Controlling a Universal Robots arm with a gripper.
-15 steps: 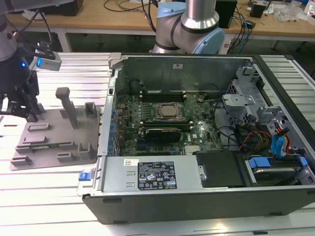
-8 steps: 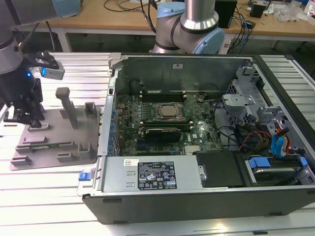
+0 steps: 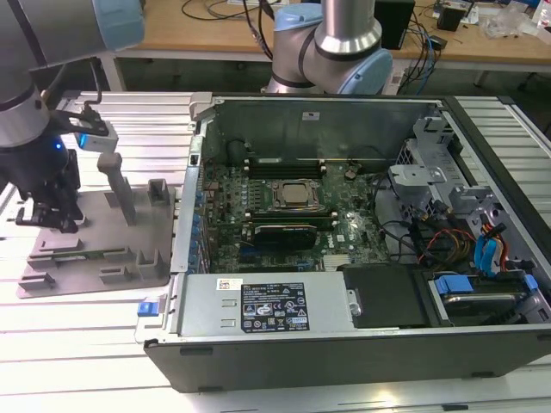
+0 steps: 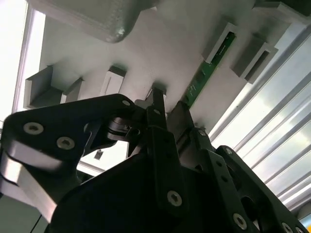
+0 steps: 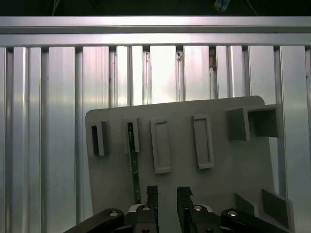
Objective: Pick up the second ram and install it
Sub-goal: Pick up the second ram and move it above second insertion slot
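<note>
The second ram [image 5: 133, 167] is a thin green stick standing on edge in a slot of the grey holder plate [image 5: 218, 184]. In the second wrist view the ram [image 4: 210, 68] runs from a grey slot block towards my fingertips. My gripper [image 5: 167, 196] hovers low over the plate, open, with a narrow bare gap between its black fingers [image 5: 152, 194]. The ram lies just beside one finger, outside the gap. In the exterior view my gripper [image 3: 52, 219] hangs over the holder plate [image 3: 112, 258] at the exterior view's left, beside the computer case.
The open computer case [image 3: 344, 344] fills the middle and the exterior view's right, with the square CPU socket [image 3: 295, 195], ram slots [image 3: 284, 162] behind it and cables [image 3: 448, 241]. Grey posts [image 3: 116, 185] rise from the holder plate. The table [image 3: 103, 344] is ribbed aluminium.
</note>
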